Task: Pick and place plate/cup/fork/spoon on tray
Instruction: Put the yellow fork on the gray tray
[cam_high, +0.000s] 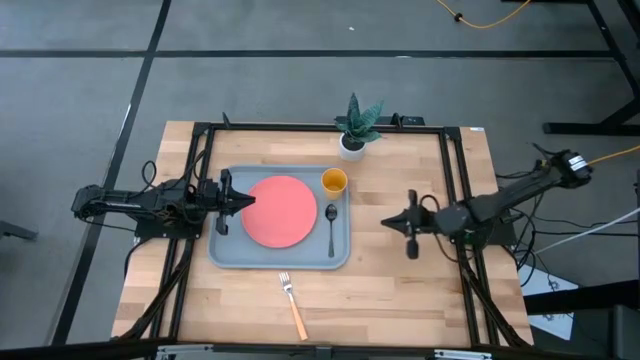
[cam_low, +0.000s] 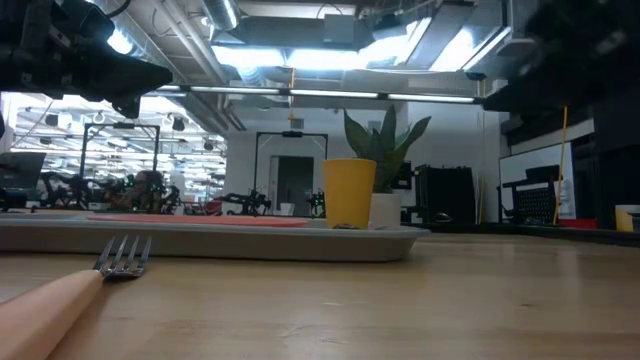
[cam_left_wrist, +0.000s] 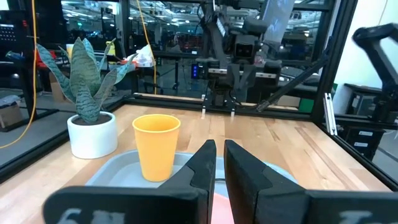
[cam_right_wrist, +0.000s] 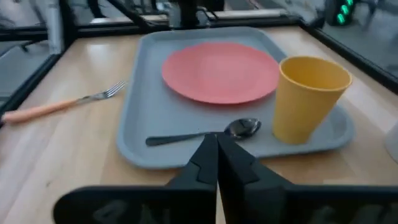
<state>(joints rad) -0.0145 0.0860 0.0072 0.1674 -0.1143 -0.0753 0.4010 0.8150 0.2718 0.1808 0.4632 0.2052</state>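
The grey-blue tray lies mid-table. On it lie the coral plate, the yellow cup, upright at its far right corner, and the dark spoon along its right side. The fork lies on the wood nearer than the tray, tines toward it; it also shows in the right wrist view. My left gripper hovers over the plate's left rim, fingers together but for a thin slit, empty. My right gripper hangs right of the tray, shut and empty.
A white pot with a green plant stands at the table's far edge, just beyond the cup. Black frame rails run along the table's left and right sides. Bare wood lies around the fork and between the tray and my right gripper.
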